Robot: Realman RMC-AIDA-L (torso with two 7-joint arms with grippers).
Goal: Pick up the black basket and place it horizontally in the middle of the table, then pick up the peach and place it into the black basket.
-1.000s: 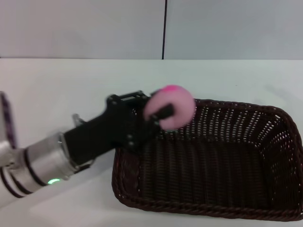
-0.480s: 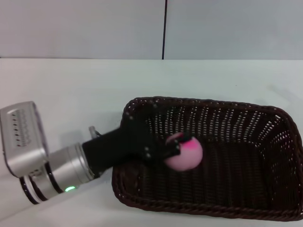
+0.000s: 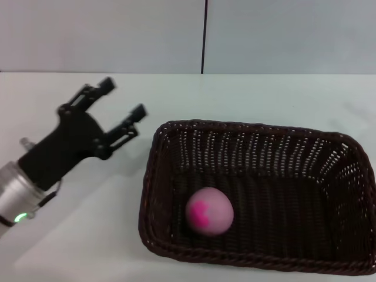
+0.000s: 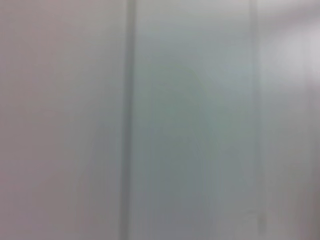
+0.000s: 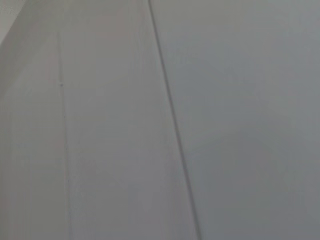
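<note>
Peach (image 3: pixel 210 211) now lies loose in the near-left of the black basket (image 3: pixel 258 132) on the table (image 3: pixel 264 94), left gripper (image 3: pixel 121 107) pulled out left, fingers spread and empty, so task looks done.

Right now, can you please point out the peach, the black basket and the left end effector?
peach (image 3: pixel 209 211), head view, middle of the fruit.
black basket (image 3: pixel 247 126), head view, far braided rim.
left end effector (image 3: pixel 122 104), head view, open, midway between its fingertips.
</note>
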